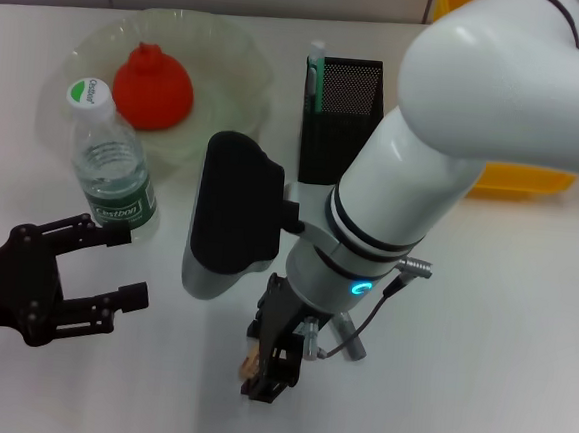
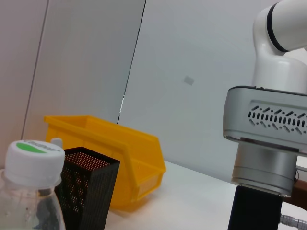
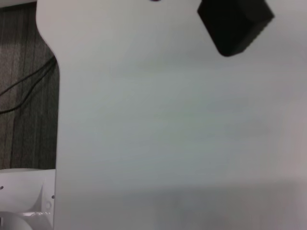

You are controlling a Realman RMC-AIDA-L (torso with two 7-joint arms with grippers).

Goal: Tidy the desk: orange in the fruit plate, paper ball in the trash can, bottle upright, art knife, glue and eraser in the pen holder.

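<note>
The orange (image 1: 152, 87) lies in the clear fruit plate (image 1: 237, 57) at the back left. In front of the plate the bottle (image 1: 113, 168) stands upright, its white cap (image 2: 33, 158) close in the left wrist view. The black mesh pen holder (image 1: 340, 115) (image 2: 88, 191) holds a slim white and green item (image 1: 313, 78); which one it is I cannot tell. My left gripper (image 1: 115, 263) is open just in front of the bottle. My right gripper (image 1: 273, 361) points down at the table's front middle, with a small tan bit between its fingers. Paper ball, art knife, glue and eraser are not identifiable.
A yellow bin (image 1: 523, 180) (image 2: 110, 158) stands right of the pen holder, partly behind my right arm (image 1: 412, 186). The right wrist view shows bare white table (image 3: 182, 134), its edge, dark floor (image 3: 24, 96) and an unidentifiable black block (image 3: 232, 21).
</note>
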